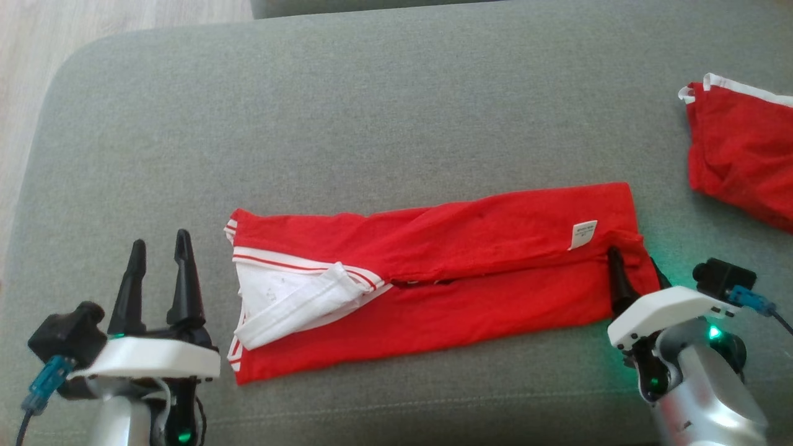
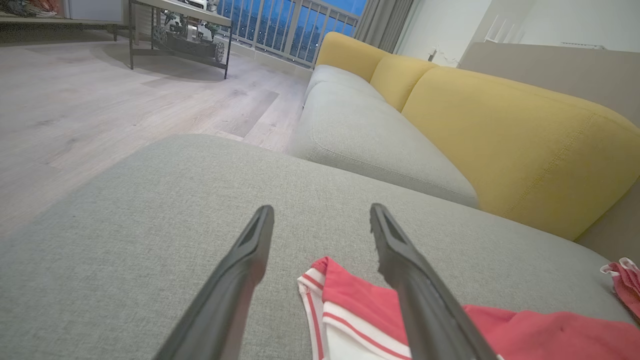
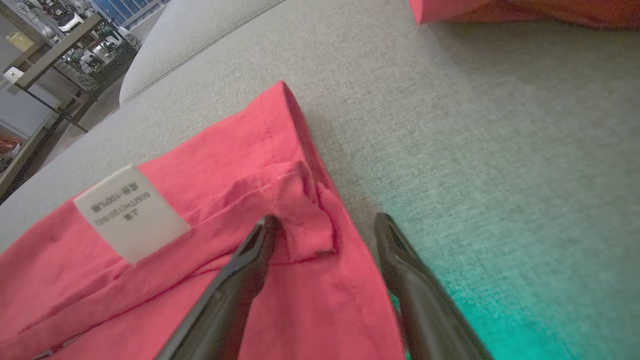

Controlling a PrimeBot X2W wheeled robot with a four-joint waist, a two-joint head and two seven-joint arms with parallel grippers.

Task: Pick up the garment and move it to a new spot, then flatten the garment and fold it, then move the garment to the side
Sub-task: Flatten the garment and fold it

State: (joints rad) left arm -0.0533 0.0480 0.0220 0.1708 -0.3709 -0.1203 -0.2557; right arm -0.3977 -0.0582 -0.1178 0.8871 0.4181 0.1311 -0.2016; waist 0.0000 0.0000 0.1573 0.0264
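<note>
Looking down from the head, we find the garment [image 1: 464,260] lying on the grey cushion [image 1: 372,111] as a long red strip, its long axis running from one pincer across to the other. The left pincer [image 1: 160,238] stands wide and holds nothing. The garment's striped end lies just to its right, apart from the fingers. The right pincer [image 1: 633,257] is wide too, with its fingers over the strip's opposite end, so the right arm is the nearer one. The strip looks folded lengthwise, two red flaps meeting along its middle. A white panel [image 1: 285,297] with red stripes shows at the end by the left pincer, and a white label [image 1: 583,233] sits just ahead and left of the right pincer. Another red cloth [image 1: 743,161] lies well apart, ahead and right of that pincer.

From the left wrist, the spread fingers point over bare cushion. The striped end sits low between them and runs off under the right finger.

From the right wrist, the fingers straddle the garment's corner. The left one is over a puckered hem and the right one just off the edge above the cushion. We cannot tell whether the tips touch the cloth. We judge that the left arm must shift right before both ends can be gripped.
</note>
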